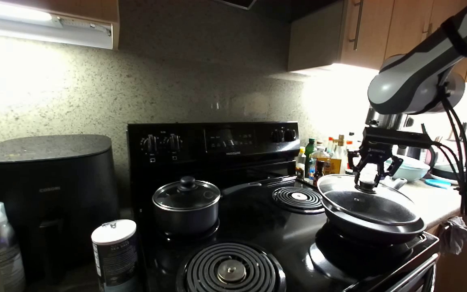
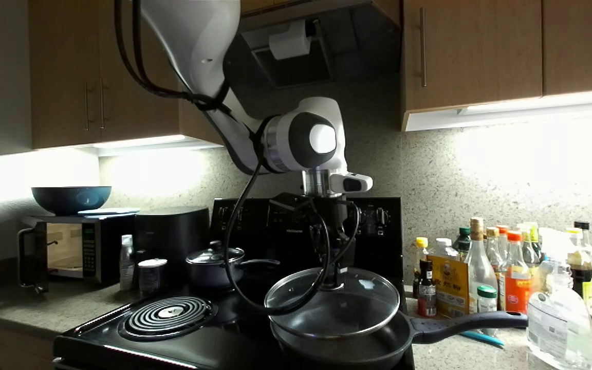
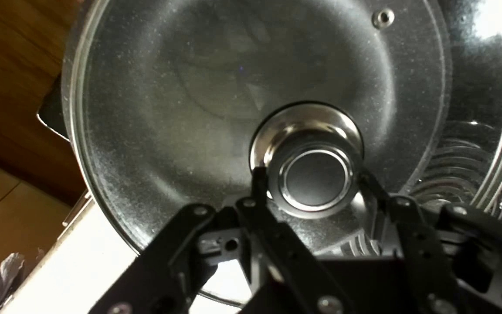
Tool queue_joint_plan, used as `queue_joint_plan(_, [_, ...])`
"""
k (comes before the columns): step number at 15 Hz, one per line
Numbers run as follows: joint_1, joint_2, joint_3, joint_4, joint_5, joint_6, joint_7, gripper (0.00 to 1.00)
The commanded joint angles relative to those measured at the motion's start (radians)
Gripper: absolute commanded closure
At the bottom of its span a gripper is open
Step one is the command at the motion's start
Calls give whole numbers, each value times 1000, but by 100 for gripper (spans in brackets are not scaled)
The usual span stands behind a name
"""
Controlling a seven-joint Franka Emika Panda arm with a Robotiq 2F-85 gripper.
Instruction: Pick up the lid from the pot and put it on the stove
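The large glass lid [image 1: 387, 209] lies tilted over the wide dark pot [image 1: 373, 236] in both exterior views [image 2: 357, 311]. It sits off-centre, and part of the pot's inside [image 2: 396, 341] shows beside its rim. I cannot tell whether the rim touches the pot. My gripper [image 1: 366, 181] points down at the lid's dark centre knob. In the wrist view the gripper's fingertips [image 3: 313, 176] press on both sides of the knob [image 3: 315, 178], with the glass lid [image 3: 233, 78] below. The pot stands on the front burner of the black stove [image 1: 253, 227].
A black saucepan [image 1: 187, 219] with its own lid stands on a back burner. Coil burners show at the front [image 1: 231, 271] and back [image 1: 298, 196]. The pot's long handle [image 2: 473, 324] reaches over the counter towards a spray bottle [image 2: 558, 331]. Several bottles [image 2: 514, 277] stand behind it.
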Motion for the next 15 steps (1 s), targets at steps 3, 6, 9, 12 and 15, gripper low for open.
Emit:
queue_joint_plan(3, [-3,-145,33,-87,-16,32,25,76])
queue_joint_plan(6, [-12,-103,38,-60,1,11,-2,51])
queue_joint_plan(9, [-4,-93,56,-69,-34,10,20,76])
queue_joint_plan(12, [12,-68,92,-82,-141,17,72,76])
queue_joint_plan(15, [36,-42,123,-81,-267,9,152,76])
